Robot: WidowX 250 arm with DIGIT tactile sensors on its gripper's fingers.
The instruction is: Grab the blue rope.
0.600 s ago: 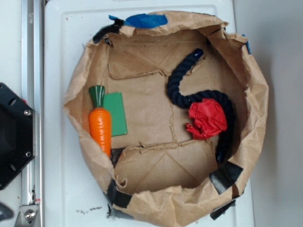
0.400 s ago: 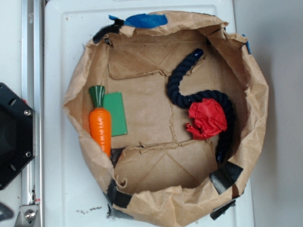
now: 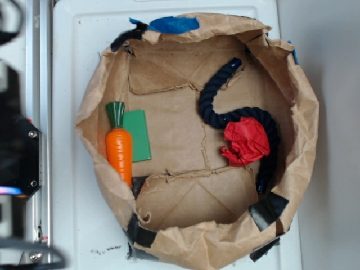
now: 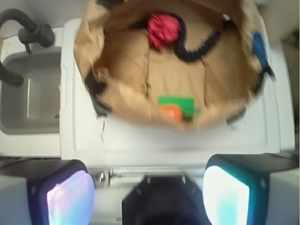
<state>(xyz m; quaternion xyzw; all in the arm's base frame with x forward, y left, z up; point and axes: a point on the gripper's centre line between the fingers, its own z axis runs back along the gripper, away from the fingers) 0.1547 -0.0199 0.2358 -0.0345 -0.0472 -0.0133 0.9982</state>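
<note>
A thick, dark navy twisted rope [image 3: 242, 115] was seen lying inside a wide, round brown paper bag [image 3: 306, 107] with its rim rolled down. The rope curved like a letter S on the bag's floor — one shiny end was up near the top wall and the other end was down by a black tape patch [image 3: 268, 209] on the lower right rim. A crumpled red paper ball [image 3: 246, 142] was tucked into the rope's lower bend, touching it. Across the bag, by the left wall, an orange toy carrot with a green top [image 3: 118, 144] was laid partly over a flat green card [image 3: 138, 135]. A bright blue tape patch [image 3: 173, 24] was stuck on the top rim.

In the blurry wrist view the rope [image 4: 199, 44] was seen at the far side of the bag and the carrot [image 4: 171, 112] at the near side. The gripper [image 4: 148, 194] was held well apart from the bag, outside its near rim. Its two fingers [image 4: 70, 197] were spread wide, and nothing was held between them. The bag was set on a white table [image 3: 73, 67].
</note>
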